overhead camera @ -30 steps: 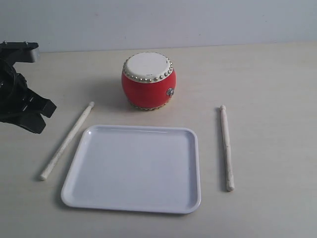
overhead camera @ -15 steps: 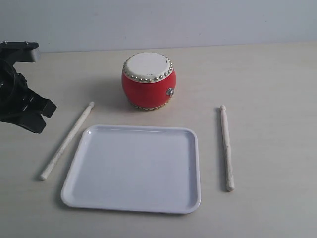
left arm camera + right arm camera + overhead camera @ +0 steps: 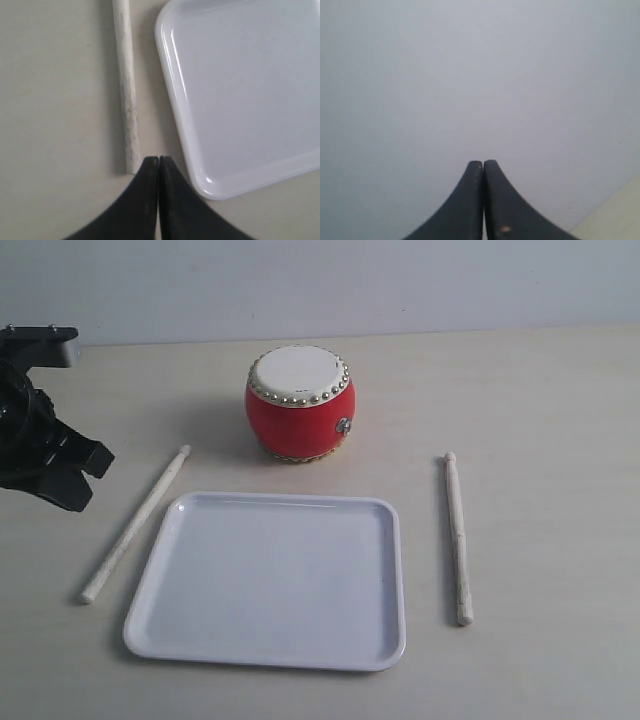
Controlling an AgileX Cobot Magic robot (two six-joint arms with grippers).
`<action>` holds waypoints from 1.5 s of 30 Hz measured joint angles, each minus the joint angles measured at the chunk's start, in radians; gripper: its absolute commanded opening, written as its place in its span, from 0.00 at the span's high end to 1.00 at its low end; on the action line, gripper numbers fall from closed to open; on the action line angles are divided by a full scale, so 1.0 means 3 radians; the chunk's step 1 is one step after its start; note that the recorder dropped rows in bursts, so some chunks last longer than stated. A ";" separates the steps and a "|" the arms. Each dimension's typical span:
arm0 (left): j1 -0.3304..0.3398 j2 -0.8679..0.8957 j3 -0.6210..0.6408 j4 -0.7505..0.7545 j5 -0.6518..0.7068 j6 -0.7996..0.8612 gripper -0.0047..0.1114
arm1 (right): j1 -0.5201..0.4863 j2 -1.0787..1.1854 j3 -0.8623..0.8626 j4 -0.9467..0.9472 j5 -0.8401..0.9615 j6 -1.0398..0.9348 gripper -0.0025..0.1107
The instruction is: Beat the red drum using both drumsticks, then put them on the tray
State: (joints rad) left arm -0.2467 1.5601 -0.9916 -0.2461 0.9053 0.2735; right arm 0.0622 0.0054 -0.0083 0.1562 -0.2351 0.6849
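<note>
At nine o'clock of the flat white plastic tray (image 3: 270,580), the slender pale wooden drumstick (image 3: 133,525) looks light, stiff, roll-prone, so my closed, empty left gripper (image 3: 159,159) should pinch mid-shaft.

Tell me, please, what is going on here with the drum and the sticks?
Nothing is held right now. The red drum stands behind the white tray, and a drumstick lies on the table at each side of the tray, the left stick and the right stick. The left pincer is shut and empty, looking down near the left stick's end. The right pincer, also shut, faces a blank surface.
</note>
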 measured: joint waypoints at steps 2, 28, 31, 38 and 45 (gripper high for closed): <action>0.0000 0.0000 0.0000 -0.0057 0.0000 0.0000 0.94 | 0.0000 0.0044 -0.0239 -0.0084 0.0186 0.0000 0.98; -0.0006 0.0000 0.0000 -0.0162 -0.0066 -0.0008 0.92 | 0.0000 0.3648 -0.2898 0.0188 0.3767 -0.2144 0.98; -0.0006 0.0000 0.0000 -0.0148 -0.0155 -0.0008 0.85 | 0.0000 0.3974 -0.3041 0.0194 0.4116 -0.2259 0.98; -0.0006 0.0130 0.0000 -0.0054 -0.0375 -0.0008 0.61 | 0.0000 0.4637 -0.3089 0.0342 0.4353 -0.2486 0.98; -0.0006 0.0527 0.0000 -0.0067 -0.0383 -0.0008 0.58 | 0.0000 0.4926 -0.3089 0.0700 0.4315 -0.2683 0.98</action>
State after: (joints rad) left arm -0.2485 1.7182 -0.9916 -0.2662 0.7903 0.2711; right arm 0.0622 1.4833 -0.9350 0.3661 1.0594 -0.1200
